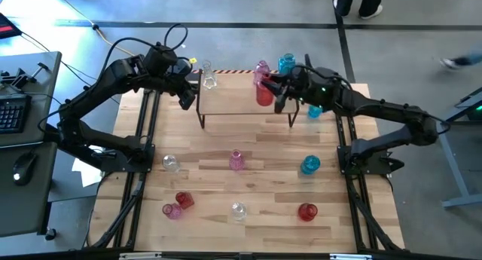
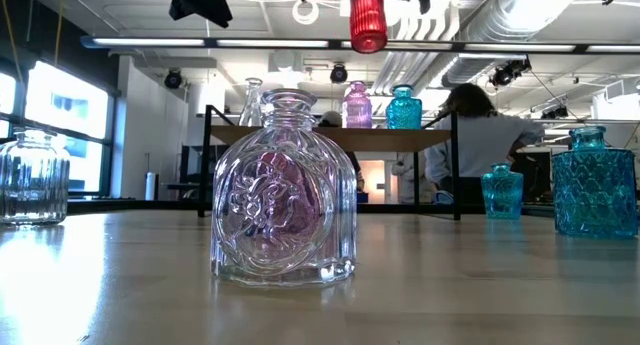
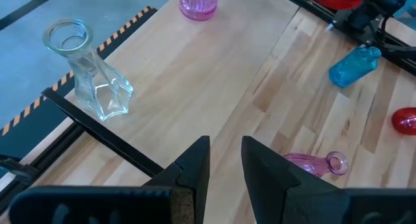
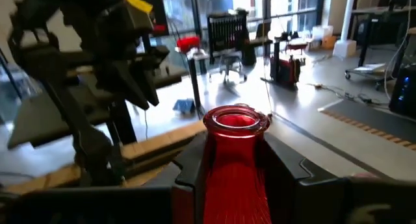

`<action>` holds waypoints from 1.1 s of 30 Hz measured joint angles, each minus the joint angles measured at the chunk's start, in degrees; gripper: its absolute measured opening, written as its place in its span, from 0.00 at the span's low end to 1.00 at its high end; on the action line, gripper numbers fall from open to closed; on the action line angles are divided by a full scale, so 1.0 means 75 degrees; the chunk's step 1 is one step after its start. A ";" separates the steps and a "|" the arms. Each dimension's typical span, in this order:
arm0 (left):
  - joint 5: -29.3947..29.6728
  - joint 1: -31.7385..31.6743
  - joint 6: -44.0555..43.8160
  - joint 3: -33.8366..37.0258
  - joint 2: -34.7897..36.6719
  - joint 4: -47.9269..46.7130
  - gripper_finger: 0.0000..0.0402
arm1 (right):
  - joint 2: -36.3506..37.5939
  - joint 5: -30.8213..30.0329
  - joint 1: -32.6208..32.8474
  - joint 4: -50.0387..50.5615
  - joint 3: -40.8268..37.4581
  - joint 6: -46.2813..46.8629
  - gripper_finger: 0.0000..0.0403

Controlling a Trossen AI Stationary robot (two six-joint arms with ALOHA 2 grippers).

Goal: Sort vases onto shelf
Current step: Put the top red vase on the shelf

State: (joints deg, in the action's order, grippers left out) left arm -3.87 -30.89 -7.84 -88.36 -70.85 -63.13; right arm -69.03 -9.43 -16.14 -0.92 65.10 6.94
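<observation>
Right gripper (image 1: 268, 90) pinching red vase (image 1: 263, 94) over shelf's (image 1: 241, 100) right end | risk: knocking pink vase (image 1: 261, 70) off far edge | left gripper (image 1: 188, 90) nearly closed, empty.

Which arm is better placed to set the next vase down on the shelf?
Right. The right gripper already holds a red vase in its jaws above the shelf, near the pink vase. The left gripper hovers at the shelf's other end by the clear vase, holding nothing.
</observation>
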 joint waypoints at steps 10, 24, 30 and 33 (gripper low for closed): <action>-0.0001 0.0000 0.0001 0.0001 0.0000 -0.0003 0.20 | 0.0820 -0.0244 0.0000 -0.2467 -0.2186 0.0497 0.20; -0.0001 0.0000 0.0001 0.0001 0.0000 -0.0005 0.20 | 0.0233 -0.0398 0.0097 -0.3787 -0.2970 -0.0404 0.20; -0.0001 0.0001 0.0000 0.0001 0.0000 -0.0005 0.20 | -0.0576 -0.0363 0.0233 -0.5150 -0.2967 -0.1130 0.20; -0.0001 0.0000 -0.0002 0.0001 0.0000 -0.0004 0.20 | -0.0986 -0.0378 0.0224 -0.5506 -0.2883 -0.1190 0.20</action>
State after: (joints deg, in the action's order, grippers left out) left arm -3.88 -30.89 -7.86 -88.36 -70.85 -63.16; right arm -76.43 -12.27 -14.46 -42.22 43.48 -1.98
